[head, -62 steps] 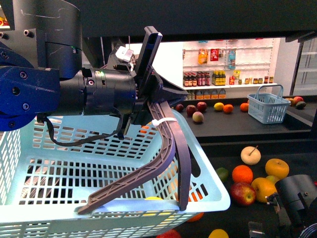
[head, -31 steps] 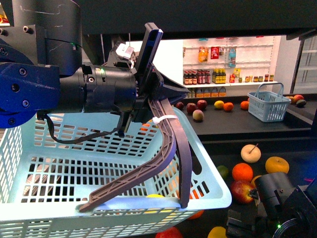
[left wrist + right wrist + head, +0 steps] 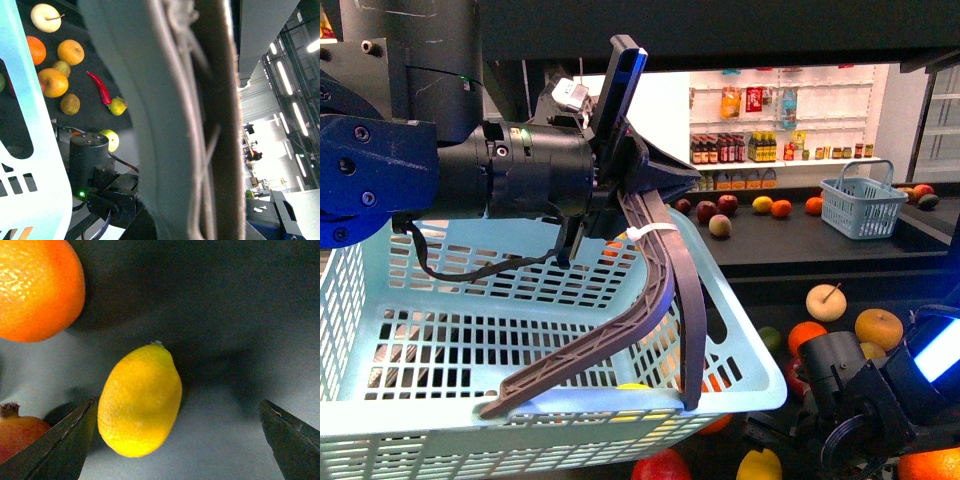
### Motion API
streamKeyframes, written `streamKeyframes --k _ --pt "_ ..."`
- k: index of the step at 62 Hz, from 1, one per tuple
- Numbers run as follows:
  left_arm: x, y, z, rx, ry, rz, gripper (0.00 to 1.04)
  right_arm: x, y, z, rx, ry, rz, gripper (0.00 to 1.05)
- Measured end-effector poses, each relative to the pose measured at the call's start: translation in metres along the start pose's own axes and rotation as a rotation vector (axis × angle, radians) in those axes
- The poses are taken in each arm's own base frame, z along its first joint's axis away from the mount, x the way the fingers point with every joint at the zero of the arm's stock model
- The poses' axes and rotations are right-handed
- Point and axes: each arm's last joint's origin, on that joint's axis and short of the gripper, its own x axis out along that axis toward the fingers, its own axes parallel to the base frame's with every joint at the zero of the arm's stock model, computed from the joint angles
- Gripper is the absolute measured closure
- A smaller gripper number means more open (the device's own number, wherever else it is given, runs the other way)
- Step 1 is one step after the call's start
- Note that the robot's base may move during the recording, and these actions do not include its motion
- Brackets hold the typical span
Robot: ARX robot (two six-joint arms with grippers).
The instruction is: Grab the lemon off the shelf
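One lemon (image 3: 140, 400) lies on the shelf (image 3: 225, 300) between the wide-open jaws of the right claw (image 3: 177, 405), near an orange (image 3: 35, 290). It seems firm, light and ready to roll, so better to hold it across the middle. Left claw (image 3: 620, 215) grips the basket handle (image 3: 665, 290).

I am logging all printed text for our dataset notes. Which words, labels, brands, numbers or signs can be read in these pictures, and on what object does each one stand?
No text can be read in any view.
Bottles on the white wall shelves: labels too small to read.
Hanging packets above them: print blurred.
Lemon and light blue basket: no marking visible.
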Motion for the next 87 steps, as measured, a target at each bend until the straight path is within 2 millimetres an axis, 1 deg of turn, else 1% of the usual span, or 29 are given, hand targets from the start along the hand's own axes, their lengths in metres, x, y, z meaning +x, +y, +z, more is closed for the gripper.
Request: streamKeyframes --k 22,30,45,56,60,61,69,74,77,81,87 --pt "0.000 0.000 0.000 0.000 0.000 0.000 0.99 0.018 0.019 -0.002 -0.013 0.012 0.031 0.07" --pt "0.000 0.000 0.000 0.000 0.000 0.000 0.99 0.028 0.026 -0.007 -0.047 0.016 0.029 0.07" --pt "0.000 0.000 0.000 0.000 0.000 0.000 0.99 0.039 0.032 -0.018 -0.121 0.018 0.012 0.07" --pt "0.000 0.000 0.000 0.000 0.000 0.000 0.99 0.043 0.034 -0.023 -0.179 0.006 -0.004 0.07" --pt "0.000 0.000 0.000 0.000 0.000 0.000 0.99 0.044 0.034 -0.023 -0.191 -0.001 -0.005 0.13" --pt "0.000 0.000 0.000 0.000 0.000 0.000 0.99 0.044 0.035 -0.023 -0.200 -0.006 -0.006 0.17" --pt "0.000 0.000 0.000 0.000 0.000 0.000 0.99 0.044 0.034 -0.022 -0.216 -0.015 -0.006 0.34" --pt "0.000 0.000 0.000 0.000 0.000 0.000 0.99 0.044 0.032 -0.021 -0.222 -0.015 -0.013 0.48" --pt "0.000 0.000 0.000 0.000 0.000 0.000 0.99 0.043 0.030 -0.021 -0.223 -0.014 -0.015 0.53" --pt "0.000 0.000 0.000 0.000 0.000 0.000 0.99 0.042 0.029 -0.022 -0.222 -0.012 -0.017 0.56" --pt "0.000 0.000 0.000 0.000 0.000 0.000 0.99 0.037 0.024 -0.024 -0.218 -0.004 -0.019 0.57"
